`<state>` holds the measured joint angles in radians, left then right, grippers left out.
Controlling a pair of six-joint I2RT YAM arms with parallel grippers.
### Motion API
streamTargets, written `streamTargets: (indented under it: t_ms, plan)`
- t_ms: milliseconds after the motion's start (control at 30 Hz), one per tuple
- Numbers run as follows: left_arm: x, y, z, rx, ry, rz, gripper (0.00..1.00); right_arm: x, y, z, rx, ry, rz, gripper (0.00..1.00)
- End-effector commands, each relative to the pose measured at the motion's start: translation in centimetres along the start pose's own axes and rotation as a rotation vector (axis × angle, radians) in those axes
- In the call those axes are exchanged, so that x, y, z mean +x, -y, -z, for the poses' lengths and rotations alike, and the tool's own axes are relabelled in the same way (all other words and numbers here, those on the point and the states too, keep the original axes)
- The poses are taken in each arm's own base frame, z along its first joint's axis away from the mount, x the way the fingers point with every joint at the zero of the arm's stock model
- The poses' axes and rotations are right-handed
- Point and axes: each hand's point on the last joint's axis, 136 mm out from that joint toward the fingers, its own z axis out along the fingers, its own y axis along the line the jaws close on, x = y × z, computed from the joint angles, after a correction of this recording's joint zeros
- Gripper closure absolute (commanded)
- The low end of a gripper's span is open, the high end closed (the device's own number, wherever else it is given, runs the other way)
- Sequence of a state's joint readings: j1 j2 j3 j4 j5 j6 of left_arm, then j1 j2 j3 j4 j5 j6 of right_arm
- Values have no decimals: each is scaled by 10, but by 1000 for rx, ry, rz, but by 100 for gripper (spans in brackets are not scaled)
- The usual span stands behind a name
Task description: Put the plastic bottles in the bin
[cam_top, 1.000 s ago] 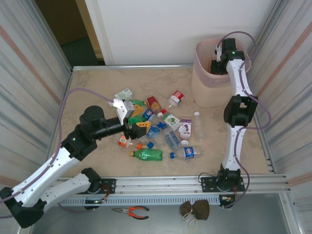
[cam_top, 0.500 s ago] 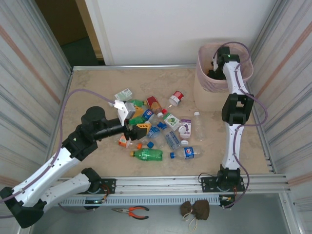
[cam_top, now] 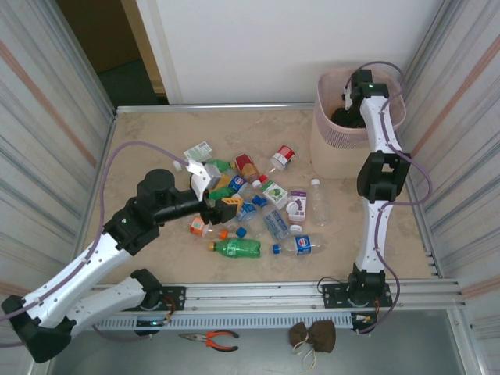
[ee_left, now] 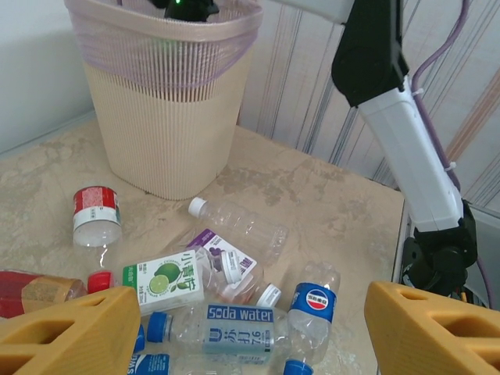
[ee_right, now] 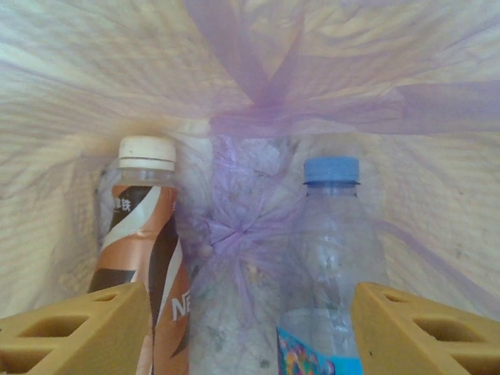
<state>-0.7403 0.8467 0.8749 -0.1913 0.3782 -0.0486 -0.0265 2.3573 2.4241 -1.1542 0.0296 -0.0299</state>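
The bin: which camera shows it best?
The left wrist view: the bin stands nearly whole from the side, pink mesh rim over beige body. The top external view sees it from above, partly behind the right arm. The right wrist view looks inside: liner, two bottles.

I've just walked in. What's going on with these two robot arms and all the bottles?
The arms are clearing plastic bottles into the bin. The right gripper is down inside the bin, jaws open, with a brown white-capped bottle and a clear blue-capped bottle in the liner ahead of it. The left gripper hovers open and empty over the pile of bottles on the table.
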Motion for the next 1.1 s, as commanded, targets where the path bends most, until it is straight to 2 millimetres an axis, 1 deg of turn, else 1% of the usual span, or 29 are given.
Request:
streamTargets:
  t_ms: [0, 167, 367, 533, 667, 767, 867, 967, 1033, 1067]
  plan:
    - [-8, 0, 2, -10, 4, 6, 24, -15, 2, 56, 1, 100, -28, 31]
    - [-3, -6, -1, -40, -21, 41, 24, -20, 3, 90, 6, 159, -33, 30]
    - [8, -18, -6, -101, -58, 107, 25, -26, 2, 147, 6, 267, -46, 30]
    - [24, -32, -9, -176, -98, 197, 25, -27, -7, 193, -32, 360, -60, 30]
    - [49, -50, -8, -288, -163, 295, 26, -25, -17, 222, -49, 413, -46, 30]
    - [72, -71, 3, -444, -208, 409, 28, -20, -30, 239, -66, 434, -22, 30]
    - [92, -85, 17, -569, -225, 539, 27, -12, -44, 251, -83, 445, 3, 30]
    - [119, -98, 34, -702, -240, 754, 25, -4, -56, 261, -94, 456, 27, 30]
    - [144, -104, 50, -805, -273, 932, 25, 3, -63, 267, -98, 461, 41, 30]
    - [155, -105, 55, -842, -294, 992, 25, 5, -66, 269, -100, 464, 46, 30]
